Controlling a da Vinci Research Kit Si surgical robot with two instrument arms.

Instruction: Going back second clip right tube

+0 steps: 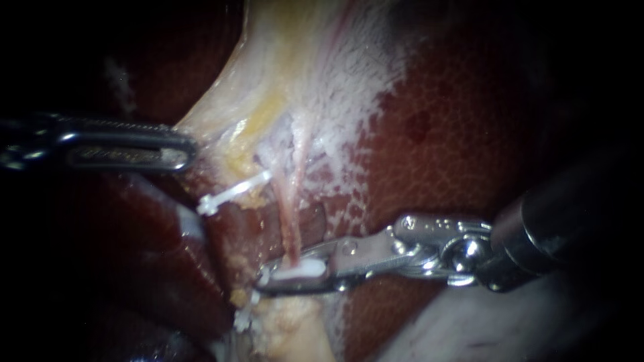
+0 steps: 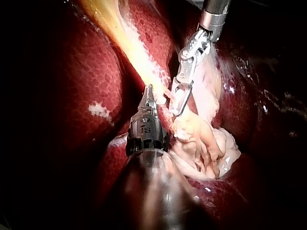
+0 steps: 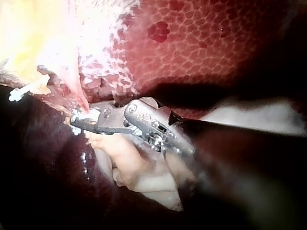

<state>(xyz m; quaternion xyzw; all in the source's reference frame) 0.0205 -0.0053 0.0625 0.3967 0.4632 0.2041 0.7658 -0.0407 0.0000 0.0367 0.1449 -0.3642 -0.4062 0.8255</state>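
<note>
Nearest to us, our right instrument (image 1: 268, 277) comes in from the right side, with its thick dark shaft low in the endoscope view. Its two jaws are closed on a white clip (image 1: 300, 271), one jaw above it and one below it. The clip sits across the lower end of the thin pink tube (image 1: 288, 214), which goes down from the pale tissue into the jaws. The right wrist view shows the same hold.

A little further, up and to the left of the tube, an other clip (image 1: 231, 193) lies slanted on the tissue, apart from the jaws.

Further still, our left instrument (image 1: 188, 149) comes from the left. Its jaws lie together and pinch the edge of the pale yellow gallbladder (image 1: 295, 60), which looks stretched toward them.

Behind all this lies the dark red liver (image 1: 456, 134).
</note>
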